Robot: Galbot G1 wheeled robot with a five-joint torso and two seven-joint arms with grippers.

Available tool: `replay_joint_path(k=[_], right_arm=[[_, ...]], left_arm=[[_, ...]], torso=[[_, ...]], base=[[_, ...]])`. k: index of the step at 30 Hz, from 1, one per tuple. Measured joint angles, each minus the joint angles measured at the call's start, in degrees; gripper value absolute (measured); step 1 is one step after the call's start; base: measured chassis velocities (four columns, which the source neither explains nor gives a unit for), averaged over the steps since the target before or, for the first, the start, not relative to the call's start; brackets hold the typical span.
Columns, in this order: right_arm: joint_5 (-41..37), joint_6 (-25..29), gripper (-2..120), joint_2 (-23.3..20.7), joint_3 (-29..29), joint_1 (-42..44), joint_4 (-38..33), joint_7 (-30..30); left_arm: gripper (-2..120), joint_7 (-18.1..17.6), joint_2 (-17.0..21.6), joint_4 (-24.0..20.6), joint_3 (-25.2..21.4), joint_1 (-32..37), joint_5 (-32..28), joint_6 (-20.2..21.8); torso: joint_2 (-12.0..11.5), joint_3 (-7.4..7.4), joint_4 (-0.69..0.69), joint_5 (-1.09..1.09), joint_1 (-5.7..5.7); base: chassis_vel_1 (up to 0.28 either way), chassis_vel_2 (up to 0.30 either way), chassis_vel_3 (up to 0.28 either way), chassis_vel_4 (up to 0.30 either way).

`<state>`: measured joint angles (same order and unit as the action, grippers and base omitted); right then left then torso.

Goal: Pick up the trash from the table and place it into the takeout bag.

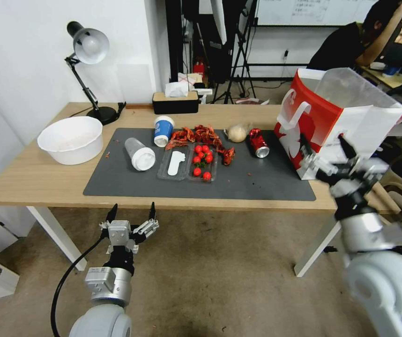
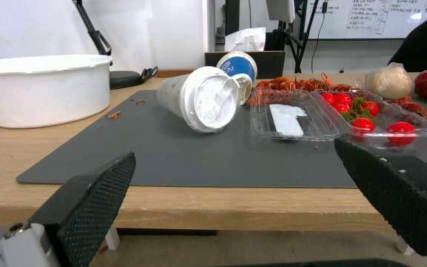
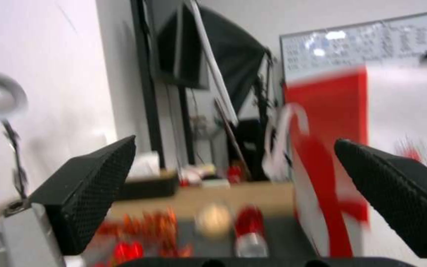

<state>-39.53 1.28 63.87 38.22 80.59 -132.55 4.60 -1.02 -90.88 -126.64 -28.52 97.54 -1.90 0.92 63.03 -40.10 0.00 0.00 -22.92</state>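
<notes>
On the table point(image 1: 27, 175), a dark grey mat point(image 1: 130, 185) carries the trash. A clear white-lidded cup point(image 1: 140, 154) point(image 2: 204, 98) lies on its side beside a blue-and-white paper cup point(image 1: 163, 130) point(image 2: 235, 66). Further right are a clear bag with a beige lump point(image 1: 237, 133) point(image 2: 389, 79) and a crushed red can point(image 1: 258, 142) point(image 3: 248, 222). The red-and-white takeout bag point(image 1: 337, 117) point(image 3: 332, 129) stands open at the table's right end. My left gripper point(image 1: 133, 208) point(image 2: 233, 148) hangs open in front of the table's near edge, facing the lidded cup. My right gripper point(image 1: 322, 140) point(image 3: 235, 141) is open and empty just in front of the bag.
A large white bowl point(image 1: 71, 139) sits on the left of the table. A clear tray with cherry tomatoes point(image 1: 189, 164) lies mid-mat, with red shells point(image 1: 201, 135) behind it. A desk lamp point(image 1: 88, 51) and a tissue box point(image 1: 175, 100) stand at the far edge.
</notes>
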Motion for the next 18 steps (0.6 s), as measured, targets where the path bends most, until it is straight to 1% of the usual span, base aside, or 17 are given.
replay_joint_path(k=[1,2,3,4,7,10,11,13,18], right_arm=[[0.0,0.0,100,0.0,0.0,0.0,0.0,0.0],[3.3,1.2,100,0.7,-0.8,2.2,0.0,-0.1],[4.8,1.8,100,1.1,-1.2,3.2,0.0,-0.1],[10.3,4.2,100,2.6,-3.3,7.1,0.6,0.5],[12.3,5.2,100,3.2,-4.3,8.5,1.0,1.0],[19.3,8.3,100,5.4,-9.0,13.2,3.1,4.9],[19.3,8.3,100,5.4,-9.0,13.2,3.1,4.9],[24.6,10.5,100,7.1,-13.3,15.8,5.6,8.1],[27.3,12.8,100,8.1,-15.7,17.1,9.1,9.5]], left_arm=[[100,0.0,0.0,0.0,0.0,0.0,0.0,0.0],[100,0.0,0.1,0.1,0.0,0.0,0.0,-0.1],[100,0.0,0.2,0.2,0.0,0.0,-0.1,-0.2],[100,0.0,0.3,0.4,0.0,-0.2,-0.1,-0.3],[100,0.0,0.3,0.5,0.0,-0.2,-0.2,-0.3],[100,0.0,0.6,0.9,0.0,-0.6,-0.2,-0.4],[100,0.0,0.6,0.9,0.0,-0.6,-0.2,-0.4],[100,0.0,0.9,1.3,-0.3,-0.9,-1.1,-0.4],[100,0.0,1.3,1.4,-0.8,-1.0,-1.7,-0.5]], torso=[[0.0,0.0,0.0,0.0,0.0],[0.0,0.0,-0.01,0.0,0.0],[0.0,0.0,0.0,-0.01,0.0],[0.0,0.0,-0.01,-0.01,0.0],[0.0,0.0,-0.01,0.0,0.0],[0.0,0.0,0.0,-0.01,0.0],[0.0,0.0,0.0,-0.01,0.0],[0.0,-0.01,-0.01,-0.01,0.0],[0.0,0.0,0.0,-0.01,0.0]], base=[[0.0,0.0,0.0,0.0],[0.0,0.0,0.0,0.0],[0.0,0.0,0.0,0.0],[0.0,0.0,0.0,0.0],[0.0,0.0,0.0,0.0],[0.0,0.0,0.0,0.0],[0.0,0.0,0.0,0.0],[0.0,0.0,0.0,0.0],[0.0,0.0,0.0,0.0]])
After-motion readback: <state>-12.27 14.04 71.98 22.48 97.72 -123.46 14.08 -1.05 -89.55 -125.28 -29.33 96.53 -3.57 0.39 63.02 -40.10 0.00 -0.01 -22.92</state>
